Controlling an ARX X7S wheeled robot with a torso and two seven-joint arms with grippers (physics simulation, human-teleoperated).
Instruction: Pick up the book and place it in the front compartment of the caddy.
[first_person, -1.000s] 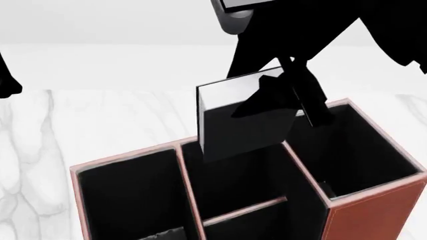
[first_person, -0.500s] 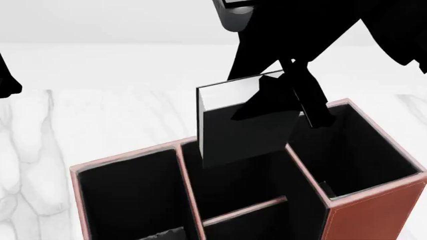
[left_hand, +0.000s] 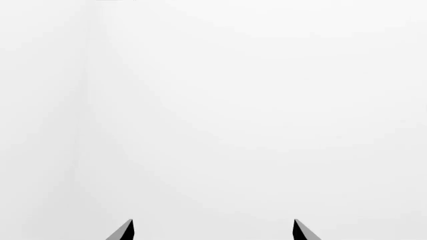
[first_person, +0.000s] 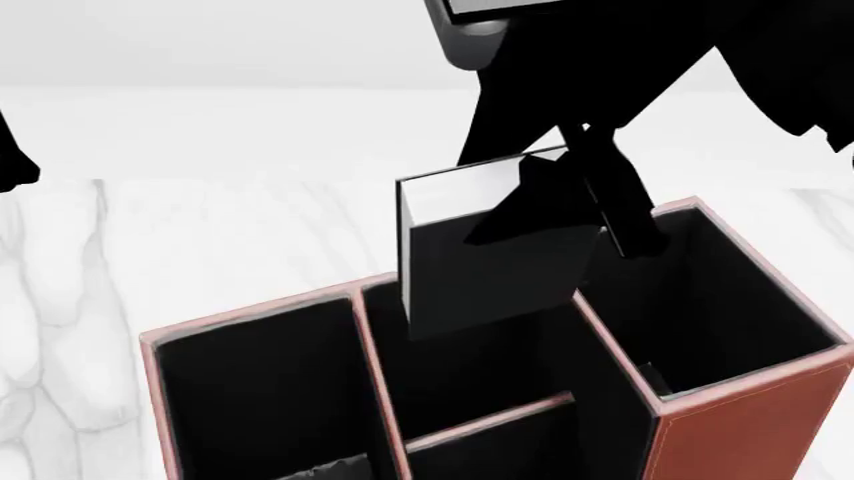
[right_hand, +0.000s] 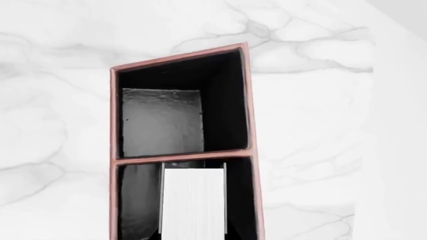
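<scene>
From the head view, the right gripper (first_person: 567, 200) pinches the top of the book (first_person: 487, 265), which hangs upright, its lower edge over the front compartment (first_person: 467, 375) of the caddy (first_person: 741, 435) on the marble counter (first_person: 200, 240). The right wrist view also shows the book's white page edges, inside the caddy's rim. The left gripper (left_hand: 212, 231) appears only as two spread tips over blank white.
</scene>
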